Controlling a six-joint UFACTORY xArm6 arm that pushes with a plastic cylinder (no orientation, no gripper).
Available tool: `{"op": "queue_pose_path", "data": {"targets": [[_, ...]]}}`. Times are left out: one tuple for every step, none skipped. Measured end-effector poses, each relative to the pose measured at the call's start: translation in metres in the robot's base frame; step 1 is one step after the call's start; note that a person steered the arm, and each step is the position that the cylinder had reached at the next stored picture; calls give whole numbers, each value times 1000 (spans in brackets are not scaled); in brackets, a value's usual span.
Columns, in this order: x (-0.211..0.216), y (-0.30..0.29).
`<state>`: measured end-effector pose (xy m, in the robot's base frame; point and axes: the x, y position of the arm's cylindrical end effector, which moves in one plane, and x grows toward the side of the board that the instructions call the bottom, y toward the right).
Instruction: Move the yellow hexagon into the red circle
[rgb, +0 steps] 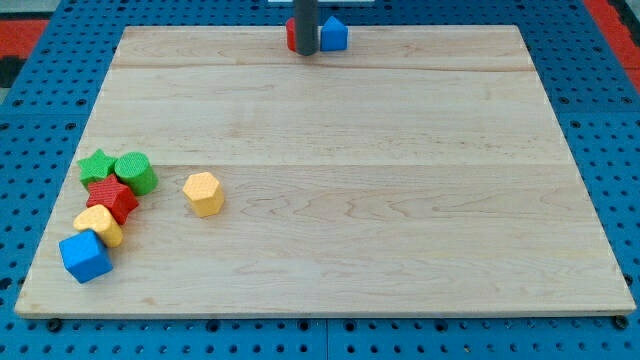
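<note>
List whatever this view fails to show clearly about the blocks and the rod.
- Red block at the view's top: mostly hidden behind the rod, so its shape cannot be made out.
- My tip: its very end blends into the blocks there; contact cannot be judged.
- Rod's upper part: cut off by the view's top edge.
- Blue block beside the rod: small, shape uncertain.
- Yellow block at the view's left: partly overlapped by the blue cube.

Green star (97, 165), green cyl (135, 171), red star (112, 197), blue cube (85, 256) at view's left.

yellow blocks: 2, a hexagon (203, 193) and a rounded one (98, 225) | green: 2, star (96, 165), rounded block (134, 172) | red: 2, star (112, 198), block (290, 34) | blue: 2, cube (85, 256), block (333, 34) | total: 8
</note>
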<state>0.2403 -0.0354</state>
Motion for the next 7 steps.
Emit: {"op": "queue_pose_path", "data": {"targets": [[7,-33],[-1,-44],[-23,-44],[-26,-44],[-26,-20],[-15,-23],[46,-26]]}}
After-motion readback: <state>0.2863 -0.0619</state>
